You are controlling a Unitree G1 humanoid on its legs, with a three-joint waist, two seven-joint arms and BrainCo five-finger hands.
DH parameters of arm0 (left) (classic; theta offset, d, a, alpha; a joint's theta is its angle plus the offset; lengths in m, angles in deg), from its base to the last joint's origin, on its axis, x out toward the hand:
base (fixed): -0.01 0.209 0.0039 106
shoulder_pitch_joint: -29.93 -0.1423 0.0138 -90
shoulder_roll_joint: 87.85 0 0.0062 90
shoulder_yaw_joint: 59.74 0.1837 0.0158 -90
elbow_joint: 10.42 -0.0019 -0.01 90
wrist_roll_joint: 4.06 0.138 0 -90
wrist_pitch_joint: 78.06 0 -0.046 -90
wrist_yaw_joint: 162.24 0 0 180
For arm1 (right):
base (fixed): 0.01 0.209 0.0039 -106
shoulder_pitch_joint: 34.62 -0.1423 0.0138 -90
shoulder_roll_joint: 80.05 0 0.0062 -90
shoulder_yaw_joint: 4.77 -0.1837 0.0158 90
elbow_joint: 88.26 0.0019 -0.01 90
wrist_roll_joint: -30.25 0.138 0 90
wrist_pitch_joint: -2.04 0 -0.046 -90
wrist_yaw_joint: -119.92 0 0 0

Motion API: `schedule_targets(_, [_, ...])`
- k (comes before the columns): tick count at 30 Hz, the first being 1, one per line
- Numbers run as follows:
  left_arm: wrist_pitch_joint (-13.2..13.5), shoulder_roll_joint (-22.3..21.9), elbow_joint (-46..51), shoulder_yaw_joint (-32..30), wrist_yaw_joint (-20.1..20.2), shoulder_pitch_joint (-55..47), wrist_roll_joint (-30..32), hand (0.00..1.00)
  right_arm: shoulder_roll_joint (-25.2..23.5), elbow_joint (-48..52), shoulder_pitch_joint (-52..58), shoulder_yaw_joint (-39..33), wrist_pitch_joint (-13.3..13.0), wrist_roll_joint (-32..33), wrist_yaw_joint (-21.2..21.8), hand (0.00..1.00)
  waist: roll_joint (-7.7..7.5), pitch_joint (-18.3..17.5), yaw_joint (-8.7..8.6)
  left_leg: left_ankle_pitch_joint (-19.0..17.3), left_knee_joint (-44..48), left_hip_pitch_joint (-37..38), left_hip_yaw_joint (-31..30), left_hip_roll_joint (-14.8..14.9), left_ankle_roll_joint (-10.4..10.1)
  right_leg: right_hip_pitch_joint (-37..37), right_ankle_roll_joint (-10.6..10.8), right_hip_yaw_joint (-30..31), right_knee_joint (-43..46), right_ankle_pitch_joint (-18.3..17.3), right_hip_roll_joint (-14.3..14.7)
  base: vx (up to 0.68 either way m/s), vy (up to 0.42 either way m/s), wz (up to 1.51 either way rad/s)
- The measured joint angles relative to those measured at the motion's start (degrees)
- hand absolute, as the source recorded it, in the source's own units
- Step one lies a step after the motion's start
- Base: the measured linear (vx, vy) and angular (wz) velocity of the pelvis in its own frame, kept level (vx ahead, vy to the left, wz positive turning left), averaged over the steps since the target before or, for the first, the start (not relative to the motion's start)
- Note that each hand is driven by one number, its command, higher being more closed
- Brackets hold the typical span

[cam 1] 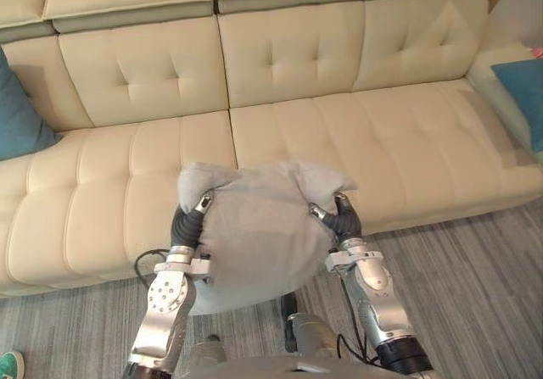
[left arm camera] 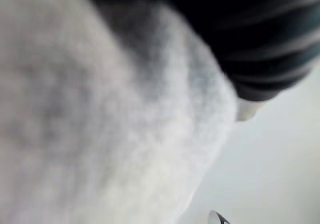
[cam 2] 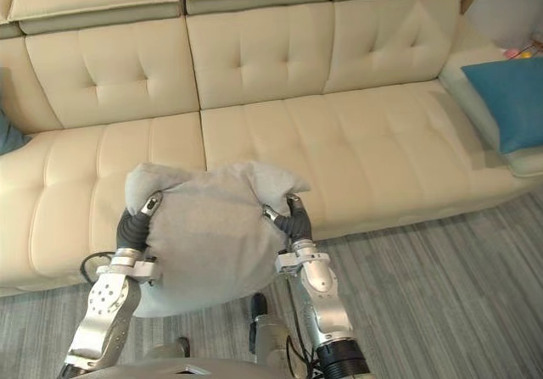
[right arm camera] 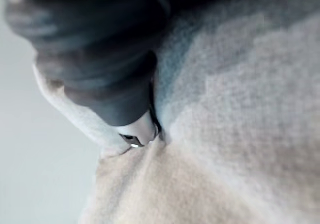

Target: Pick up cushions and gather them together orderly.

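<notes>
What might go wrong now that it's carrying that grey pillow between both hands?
The grey cushion is soft and held just at its sides by the left hand and right hand, so it may sag and slip out. It also seems to hang over the floor, short of the sofa; letting go early would probably drop it there.

- grey cushion (cam 1: 254, 243): plain and soft, upright at lower centre, top corners bunched.
- teal cushion (cam 1: 17, 112): left edge, seemingly leaning on the sofa (cam 1: 339, 133) back.
- second teal cushion (cam 2: 507, 99): right edge, lying flat.
</notes>
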Motion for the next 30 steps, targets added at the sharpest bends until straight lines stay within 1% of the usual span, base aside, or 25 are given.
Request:
schedule_targets(1, [0.0,-0.4,0.0,0.4,0.2,0.3,0.0,1.0,0.3,1.6,0.9,-0.7,0.0,0.0,0.0,1.0,0.29,-0.1,-0.31,0.3,6.0,-3.0,0.3,0.3,-0.8,2.1,-0.4,-1.9,-2.2,-0.2,0.2,0.33,-0.116,0.57])
schedule_targets(2, [0.0,-0.6,-0.1,0.5,0.4,0.3,0.0,1.0,0.3,2.1,1.4,-1.0,-0.1,0.0,0.0,1.0,0.3,-0.1,-0.31,0.7,9.7,-4.7,0.9,0.5,-1.4,3.2,-0.5,-2.7,-3.1,-0.3,0.2,0.28,-0.066,0.54])
schedule_targets(3, [0.0,-1.0,-0.1,0.6,0.6,0.2,-0.1,1.0,0.7,3.8,2.6,-1.2,0.0,0.0,-0.1,1.0,0.36,-0.2,0.44,2.2,17.9,-7.9,4.7,2.0,-1.4,5.6,-1.1,-3.4,-4.3,-0.7,0.6,0.21,-0.032,0.28])
schedule_targets(4, [0.0,-1.1,-0.1,0.6,0.7,0.1,-0.1,1.0,1.3,4.6,3.2,-1.2,0.0,0.0,-0.1,1.0,0.39,-0.2,0.94,4.2,21.9,-9.5,7.6,3.0,-0.3,7.4,-1.3,-3.5,-5.5,-0.8,0.7,0.24,-0.017,0.22])
schedule_targets(5, [0.0,-1.2,-0.1,0.6,0.8,0.1,-0.1,1.0,1.5,6.0,4.0,-1.2,-0.1,0.1,-0.3,1.0,0.42,-0.3,1.65,6.2,26.6,-11.7,10.4,4.1,1.3,9.4,-1.6,-3.7,-7.1,-1.0,0.0,0.19,0.002,0.15])
schedule_targets(6, [0.0,-1.5,-0.1,0.8,0.9,0.0,-0.1,1.0,1.8,6.4,4.3,-1.4,-0.2,0.1,-0.3,1.0,0.84,-0.5,1.88,5.0,27.9,-12.4,11.8,4.6,1.9,10.0,-1.7,-3.9,-7.6,-1.0,-0.2,0.18,0.047,0.27])
schedule_targets(7, [0.0,-1.8,-0.1,1.0,1.2,0.0,-0.1,1.0,1.5,7.1,4.8,-2.1,-0.1,0.1,-0.5,1.0,1.17,-0.6,2.04,1.7,27.9,-13.5,13.7,5.1,3.2,11.8,-1.8,-4.2,-8.7,-1.4,-1.0,0.19,0.116,0.35])
schedule_targets(8, [0.0,-2.1,-0.1,1.1,1.5,0.0,-0.1,1.0,1.3,7.3,4.9,-2.3,-0.1,0.1,-0.6,1.0,0.91,-0.6,2.18,-0.3,24.1,-14.3,14.6,4.2,4.1,13.4,-1.8,-4.6,-9.6,-1.6,-2.3,0.19,0.176,0.33])
schedule_targets(9, [0.0,-2.4,-0.1,1.1,1.9,0.0,-0.1,1.0,1.5,7.5,4.9,-2.4,-0.1,0.1,-0.6,1.0,0.81,-0.7,2.79,-0.3,17.3,-14.4,14.0,2.8,3.8,13.9,-1.2,-4.7,-9.4,-2.0,-3.5,0.14,0.187,0.13])
schedule_targets(10, [0.0,-2.6,-0.1,1.1,2.0,0.0,-0.1,1.0,1.5,7.6,4.8,-2.5,-0.2,0.0,-0.6,1.0,1.1,-0.9,3.24,0.6,11.8,-13.9,13.3,2.1,3.4,13.9,-0.3,-4.4,-9.1,-2.5,-3.9,0.14,0.288,-0.11])
schedule_targets(11, [0.0,-3.1,-0.1,1.3,2.0,-0.3,0.0,1.0,1.6,7.6,5.1,-2.9,-0.2,0.0,-0.5,1.0,3.31,-2.2,3.69,9.2,1.2,-13.5,11.8,2.1,3.6,13.9,2.2,-4.1,-8.7,-3.3,-3.0,0.16,0.306,-0.23])
schedule_targets(12, [0.0,-2.2,-0.5,1.5,2.0,-0.5,0.0,1.0,-0.5,5.9,5.1,-3.4,0.1,-0.1,-0.6,1.0,2.02,-2.6,3.94,12.1,0.1,-12.4,12.3,1.0,3.5,13.5,2.8,-2.5,-8.3,-3.4,-4.1,0.17,0.301,-0.21])
schedule_targets(13, [0.0,-1.5,-0.5,1.6,2.0,-0.7,-0.1,1.0,-1.8,5.6,5.6,-3.5,0.2,-0.1,-0.6,1.0,1.06,-2.8,3.88,12.3,-1.4,-11.5,12.8,0.0,3.8,13.5,2.7,-1.9,-8.3,-3.4,-5.0,0.14,0.21,-0.12])
schedule_targets(15, [0.0,0.4,-0.5,1.3,2.0,-0.9,-0.1,1.0,-4.2,5.2,6.5,-3.5,0.4,-0.5,-0.6,1.0,-1.5,-3.1,3.87,13.0,-4.5,-9.3,14.9,-2.2,4.8,13.3,2.8,0.7,-8.5,-3.5,-7.3,0.12,0.21,-0.24])
schedule_targets(16, [0.0,1.2,-0.5,0.9,2.0,-1.5,-0.1,1.0,-5.0,4.6,6.5,-3.3,0.4,-1.6,-0.5,1.0,-2.21,-3.4,3.89,13.0,-5.9,-7.8,16.2,-2.8,5.0,13.3,2.8,2.2,-8.5,-3.4,-7.9,0.07,0.137,-0.46])
schedule_targets(17, [0.0,1.3,-0.5,0.8,2.0,-1.9,-0.1,1.0,-5.2,4.2,6.4,-3.2,0.4,-2.0,-0.5,1.0,-2.51,-3.6,3.69,13.1,-6.5,-7.2,16.7,-3.0,5.1,13.2,2.9,2.9,-8.5,-3.3,-8.1,0.03,0.06,-0.48])
schedule_targets(18, [0.0,1.3,-0.5,0.9,2.2,-2.3,-0.1,1.0,-5.3,3.4,6.4,-3.1,0.4,-2.2,-0.4,1.0,-3.03,-4.2,3.23,13.3,-7.6,-6.6,17.6,-3.3,5.4,12.7,2.9,3.9,-8.6,-3.3,-8.2,0.01,0.031,-0.35])
schedule_targets(21, [0.0,1.3,-0.5,1.0,2.5,-2.5,-0.1,1.0,-5.2,3.2,6.3,-3.1,0.4,-2.3,-0.4,1.0,-3.49,-4.3,1.9,14.5,-9.9,-5.6,18.6,-3.4,5.5,12.2,3.3,5.4,-9.6,-3.0,-8.0,-0.03,-0.005,-0.28])
schedule_targets(22, [0.0,1.3,-0.5,1.2,2.5,-2.5,-0.1,1.0,-4.9,3.2,6.3,-3.1,0.4,-2.3,-0.4,1.0,-3.49,-4.3,1.75,14.7,-10.5,-5.0,18.9,-3.4,5.7,12.3,3.4,5.8,-9.6,-2.9,-7.9,-0.04,-0.031,-0.31])
schedule_targets(25, [0.0,1.5,-0.5,1.6,2.2,-2.2,0.0,1.0,-4.8,2.8,5.5,-3.2,0.4,-2.3,-0.7,1.0,-3.68,-4.5,1.45,16.9,-14.6,-2.4,19.5,-3.4,5.5,12.4,3.9,7.1,-10.0,-2.3,-7.5,-0.05,-0.035,-0.2])
schedule_targets(27, [-0.2,2.2,-0.6,1.6,1.4,-0.7,0.2,1.0,-4.9,0.4,2.3,-3.1,0.4,-2.5,-1.5,1.0,-3.76,-4.5,1.51,18.7,-17.6,-1.1,20.2,-3.4,5.3,12.3,4.5,7.8,-10.8,-1.7,-7.2,-0.06,-0.023,-0.18])
schedule_targets(28, [-0.2,2.5,-0.9,1.6,0.3,0.8,0.7,1.0,-4.9,-1.1,0.0,-2.9,0.3,-2.9,-2.2,1.0,-3.76,-4.5,1.82,19.6,-19.3,-0.4,20.7,-3.4,5.2,12.2,4.8,8.3,-11.3,-1.1,-7.1,-0.11,-0.023,-0.19])
schedule_targets(29, [-0.2,3.3,-2.4,1.7,-1.1,4.0,1.0,1.0,-4.8,-2.4,-2.9,-2.8,0.4,-3.5,-3.9,1.0,-3.72,-4.6,1.98,20.8,-21.1,0.1,20.7,-3.4,5.3,12.0,4.9,8.4,-11.8,-0.5,-6.9,-0.1,-0.014,-0.13])
schedule_targets(30, [-0.2,3.7,-3.6,1.5,-2.3,6.5,1.0,1.0,-4.9,-3.4,-5.0,-2.7,0.4,-3.7,-5.1,1.0,-3.74,-4.5,2.02,21.1,-21.2,-0.3,20.6,-3.3,5.2,11.7,5.0,8.4,-12.0,-0.2,-6.8,-0.13,-0.008,-0.03])
